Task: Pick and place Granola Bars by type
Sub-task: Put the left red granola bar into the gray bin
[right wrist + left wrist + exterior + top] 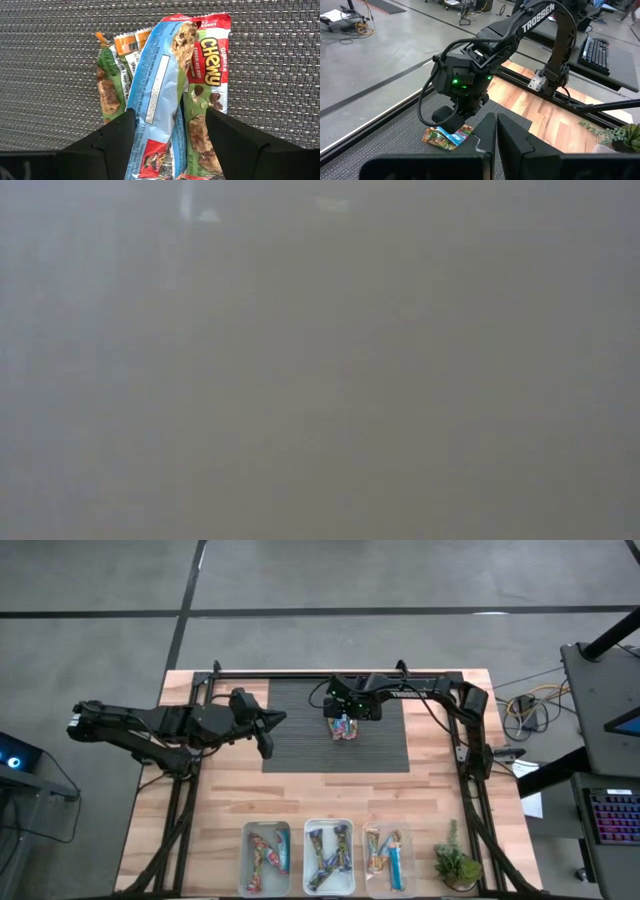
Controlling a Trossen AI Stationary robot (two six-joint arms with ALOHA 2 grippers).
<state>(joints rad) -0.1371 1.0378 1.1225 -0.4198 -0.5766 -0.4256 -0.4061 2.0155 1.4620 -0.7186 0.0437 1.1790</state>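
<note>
**Right hand poised over bar pile**

Shiny blue, green and orange-wrapped granola bars [175, 90] lie heaped on the dark ribbed mat [300, 745]. The right hand [170, 132] straddles them, fingers wide, gripping nothing; the left hand [496, 137] is closed, empty. Low view: grey blur only.

The bars [170, 90] on the mat [300, 730] wear shiny wrappers: pale blue with a white label panel, green with red and yellow lettering, orange and white. The mat is dark grey, finely ribbed; the surface [220, 810] around it is pale striped wood. Each tool [170, 135] is black.
</note>
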